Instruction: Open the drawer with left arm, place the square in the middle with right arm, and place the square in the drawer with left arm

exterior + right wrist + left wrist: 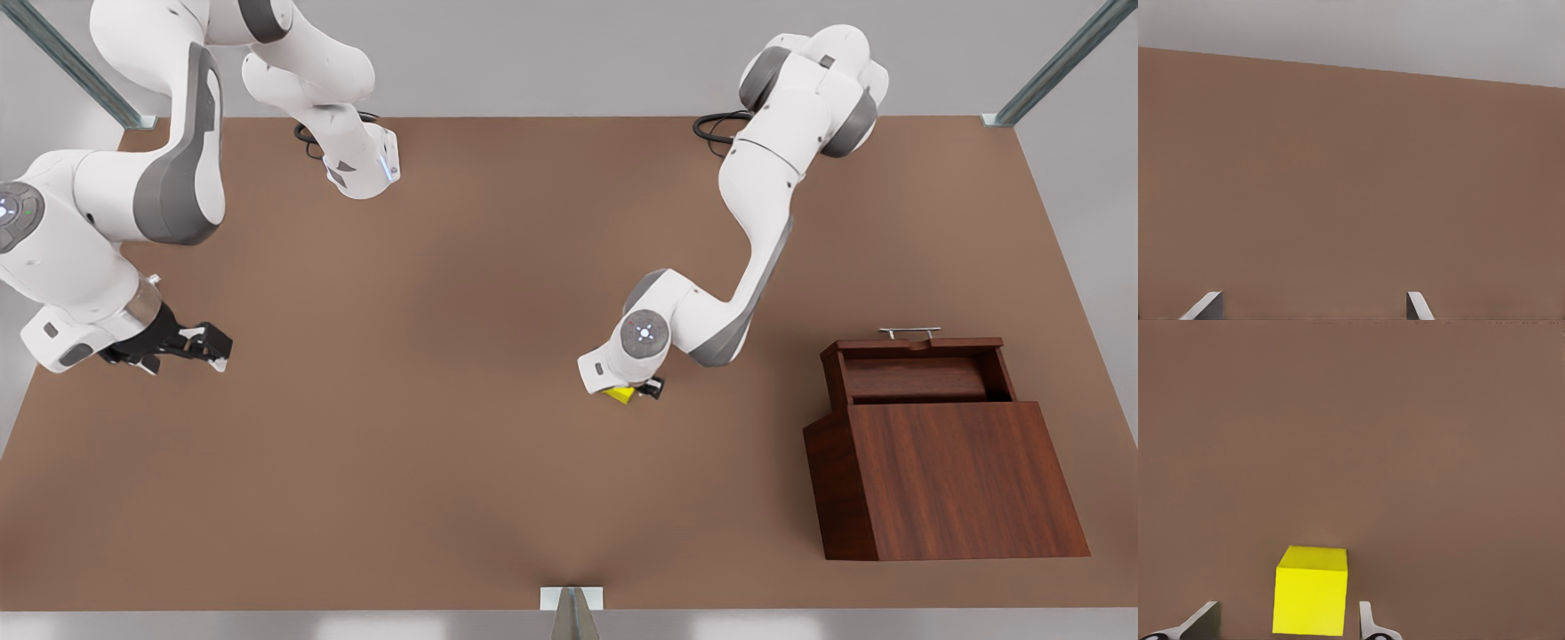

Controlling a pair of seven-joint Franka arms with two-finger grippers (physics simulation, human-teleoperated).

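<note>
The square [621,394] is a small yellow cube on the brown tabletop [462,293] near the middle. My left gripper [637,389] stands right over it. In the left wrist view the square [1310,593] sits between the fingers of the left gripper [1286,623], which is open with a gap showing on each side. The drawer [916,375] is pulled out of the wooden box [956,480] at the front view's right, its silver handle [909,332] on the far side. My right gripper [197,343] hangs open over bare table at the front view's left, also seen as the right gripper [1313,303].
The wooden box takes up the near right of the table in the front view. Metal frame posts [571,613] stand at the table's edges. Black cables [716,129] lie by the arm bases at the back edge.
</note>
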